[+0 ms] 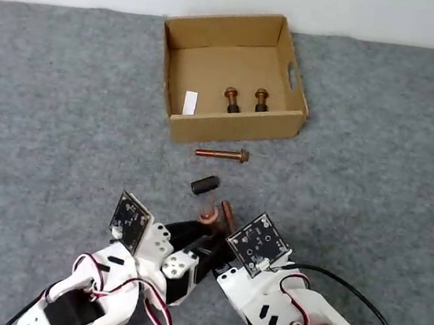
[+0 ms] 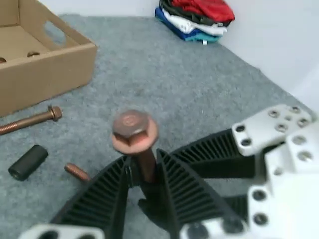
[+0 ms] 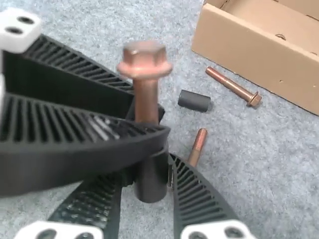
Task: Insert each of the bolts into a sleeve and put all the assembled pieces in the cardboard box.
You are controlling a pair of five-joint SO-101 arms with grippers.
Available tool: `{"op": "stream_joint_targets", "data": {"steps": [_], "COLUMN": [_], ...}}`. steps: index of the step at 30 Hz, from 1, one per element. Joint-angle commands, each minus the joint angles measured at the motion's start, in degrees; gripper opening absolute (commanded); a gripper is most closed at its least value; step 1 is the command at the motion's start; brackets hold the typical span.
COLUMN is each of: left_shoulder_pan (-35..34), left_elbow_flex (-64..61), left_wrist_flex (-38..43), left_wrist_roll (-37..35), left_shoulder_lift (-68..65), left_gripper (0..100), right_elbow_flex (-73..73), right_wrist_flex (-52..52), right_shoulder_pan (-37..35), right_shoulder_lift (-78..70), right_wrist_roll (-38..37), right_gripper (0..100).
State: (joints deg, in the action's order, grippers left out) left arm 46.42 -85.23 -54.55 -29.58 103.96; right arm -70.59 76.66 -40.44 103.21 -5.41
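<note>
An upright bolt (image 2: 134, 132) is clamped by its shank in the left gripper (image 2: 144, 162). Its lower end is set in a black sleeve (image 3: 152, 181), which is squeezed by the right gripper (image 3: 152, 169). Just beside, a 2nd bolt (image 3: 197, 146) and a spare sleeve (image 1: 205, 185) are laid on the grey carpet (image 1: 377, 150). A 3rd bolt (image 1: 222, 154) is laid in front of the cardboard box (image 1: 229, 124), w/ two assembled pieces (image 1: 232, 99) inside.

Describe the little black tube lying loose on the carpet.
Find the cardboard box on the grey carpet. Outside its near wall lies a long copper bolt; just past that, away from the box, lies the sleeve, a stubby black cylinder, the only dark loose piece among copper ones.
</note>
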Motion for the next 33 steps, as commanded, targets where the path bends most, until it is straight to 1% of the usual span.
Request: {"op": "stream_joint_targets", "data": {"steps": [1, 3, 6, 9, 16, 20, 23, 25, 28, 30, 33], "left_shoulder_pan": [2.4, 2.5, 2.5, 2.2, -0.2, -1.1, -3.0, -5.5, -11.3, -16.0, -23.3], "left_elbow_flex": [0.5, 0.5, 0.5, 0.3, 2.1, 5.1, 7.7, 8.9, 9.8, 9.5, 7.2], "left_wrist_flex": [-2.4, -2.6, -2.7, -2.4, -2.4, -2.4, -2.4, -2.5, -2.4, -2.6, -2.6], "left_wrist_roll": [0.8, 0.8, 1.1, 4.0, 4.4, 4.5, 6.7, 8.4, 12.4, 15.3, 18.5], "left_shoulder_lift": [0.2, 0.2, 0.1, 0.1, 0.1, 0.1, 0.1, 0.1, 0.1, 0.1, 0.2], "left_gripper": [1, 4, 12, 17, 18, 18, 16, 12, 0, 1, 0], "right_elbow_flex": [1.3, 1.2, 1.2, 1.2, 0.7, 0.6, 0.6, 0.7, 1.1, 1.3, 2.5], "right_wrist_flex": [-2.1, -2.0, -2.0, -1.8, -2.0, -2.0, -2.2, -2.2, -4.4, -6.8, -9.1], "right_shoulder_pan": [0.1, 0.1, 0.1, 0.2, 0.2, 0.3, 1.4, 4.7, 12.1, 16.0, 17.6], "right_shoulder_lift": [0.4, 0.4, 0.4, 0.4, 0.5, 0.5, 0.5, 0.6, 0.2, 0.0, -1.7], "right_wrist_roll": [-0.2, -0.2, -0.2, -0.2, -0.2, -0.2, -0.1, 0.0, 0.0, 0.1, 0.1], "right_gripper": [0.8, 0.8, 0.8, 0.8, 0.8, 0.8, 0.8, 0.8, 0.8, 0.8, 0.8]}}
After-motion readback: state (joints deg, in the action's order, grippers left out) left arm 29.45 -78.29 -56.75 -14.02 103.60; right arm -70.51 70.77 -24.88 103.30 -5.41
